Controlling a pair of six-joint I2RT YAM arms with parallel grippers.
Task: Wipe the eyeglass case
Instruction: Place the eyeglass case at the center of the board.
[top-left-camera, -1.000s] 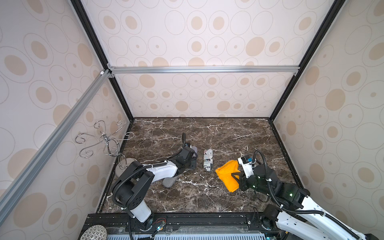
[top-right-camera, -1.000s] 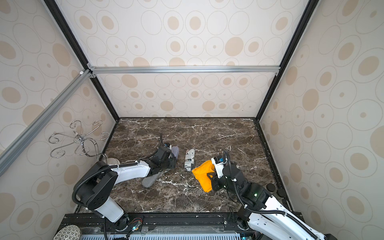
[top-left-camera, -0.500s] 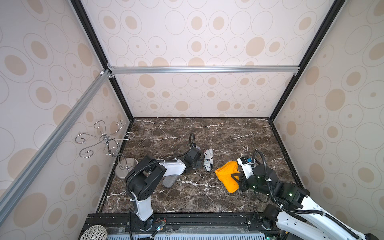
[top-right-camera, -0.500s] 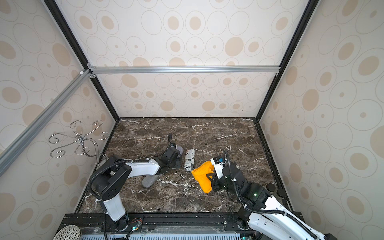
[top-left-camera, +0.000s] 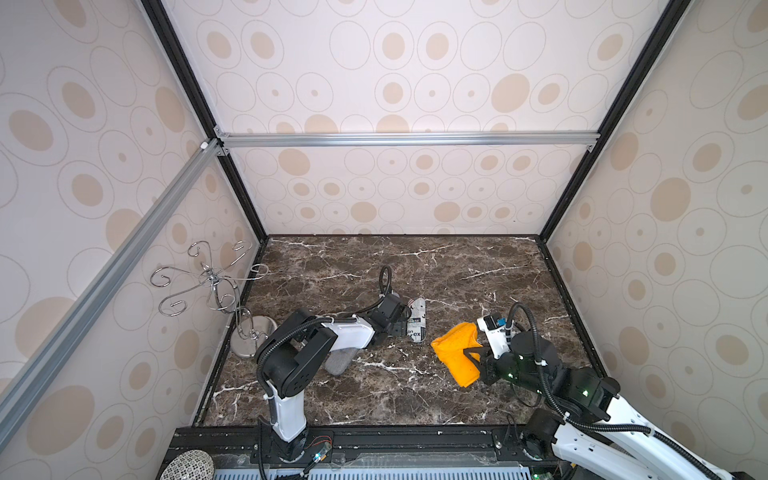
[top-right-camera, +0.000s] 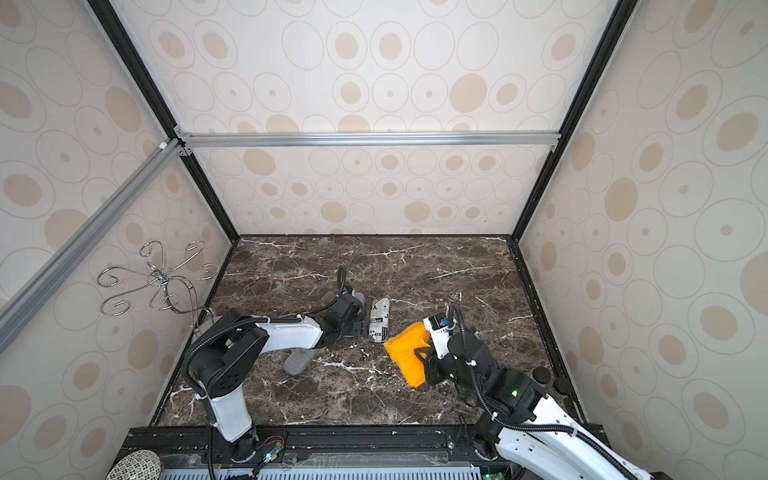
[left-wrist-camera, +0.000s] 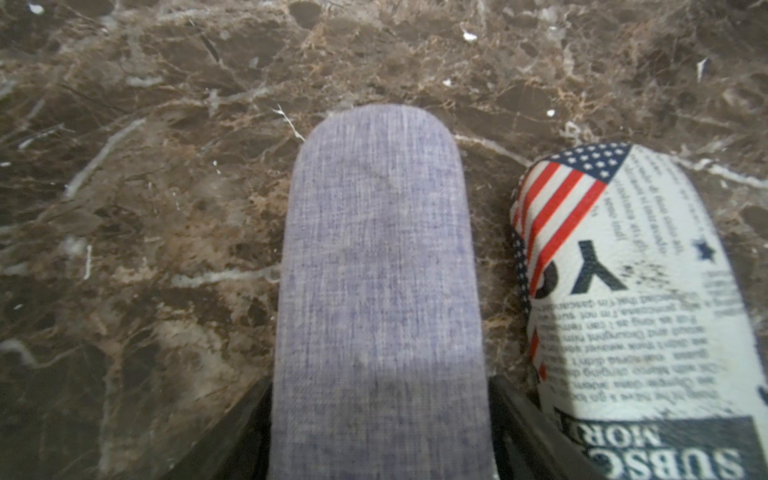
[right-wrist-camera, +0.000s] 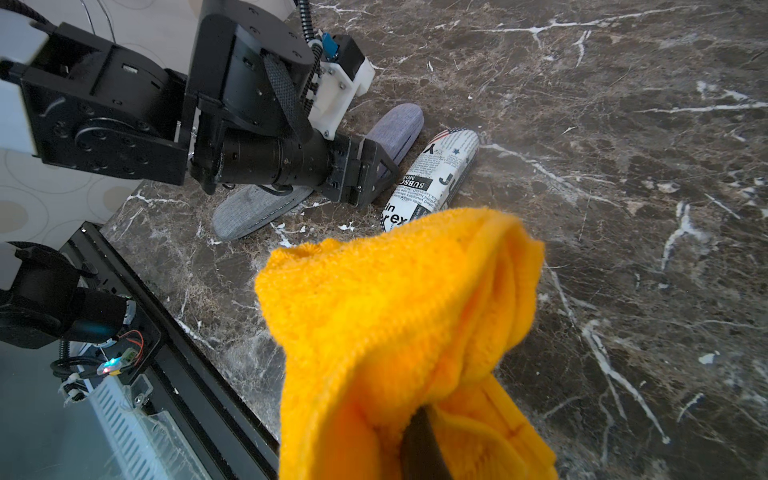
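Observation:
A lilac fabric eyeglass case (left-wrist-camera: 378, 270) lies flat on the marble between the fingers of my left gripper (left-wrist-camera: 380, 380), which stands open with only a narrow dark gap on each side. A newspaper-print case (left-wrist-camera: 623, 311) lies right beside it. In both top views the left gripper (top-left-camera: 400, 326) (top-right-camera: 356, 328) sits low at mid-table, left of the printed case (top-left-camera: 417, 320) (top-right-camera: 380, 318). My right gripper (right-wrist-camera: 419, 436) is shut on a bunched orange cloth (right-wrist-camera: 395, 311), held just right of the printed case (right-wrist-camera: 436, 178) and apart from it (top-left-camera: 457, 349).
A grey case (top-left-camera: 340, 361) (right-wrist-camera: 253, 208) lies partly under the left forearm. A chrome hook stand (top-left-camera: 216, 286) rises at the left wall. Two small black discs (top-right-camera: 542, 374) sit near the right wall. The black front rail (right-wrist-camera: 174, 357) runs close to the cloth.
The left arm has swung right, bringing the lilac case up beside the printed case, and its jaws have widened. The right arm and cloth have stayed put.

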